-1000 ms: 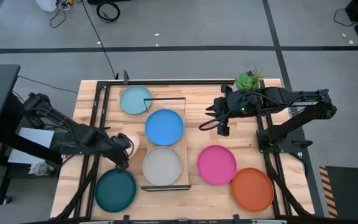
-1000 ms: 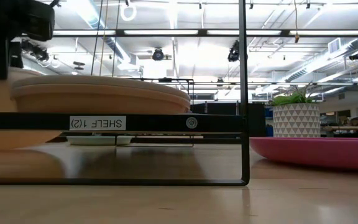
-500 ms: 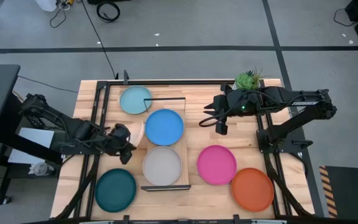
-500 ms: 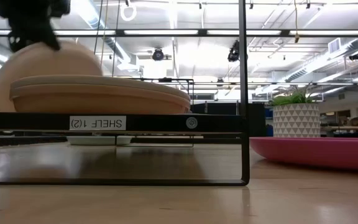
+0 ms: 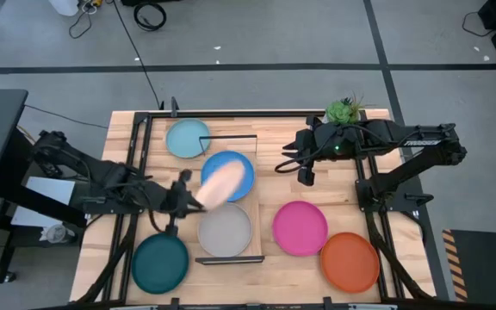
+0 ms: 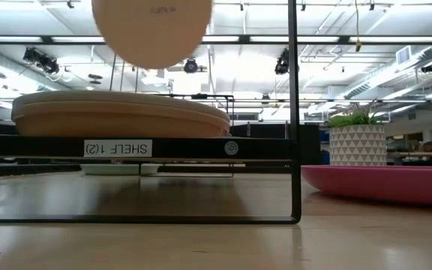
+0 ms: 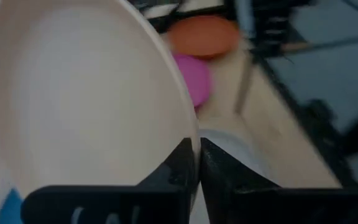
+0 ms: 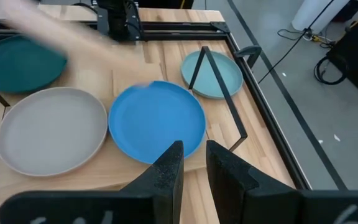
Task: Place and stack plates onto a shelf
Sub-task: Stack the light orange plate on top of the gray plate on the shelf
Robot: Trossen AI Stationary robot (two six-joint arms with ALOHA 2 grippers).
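**Carry the peach plate level before you set it on the stack**

Your left claw [image 5: 185,196] is clenched on the rim of the round, shallow matte peach plate [image 5: 223,183], which hangs tilted in the air just ahead of the claw, above the near edge of the round blue plate [image 5: 228,175]. Below and just beside the claw lies the round grey-white plate [image 5: 225,229]; both rest on the long pale-wood shelf with thin black wire frame [image 5: 257,196].

The low view shows the peach plate well clear of the shelf, so you have height to spare. Flatten the tilt first, then centre it over whichever plate you mean to stack on; the motion blur makes it hard to say exactly how steep the tilt is. Lower slowly, mind the wire frame, and let go only once the plate sits flush.

Your right claw [image 5: 306,172] waits beyond the shelf, fingers nearly closed and holding nothing; leave it there.
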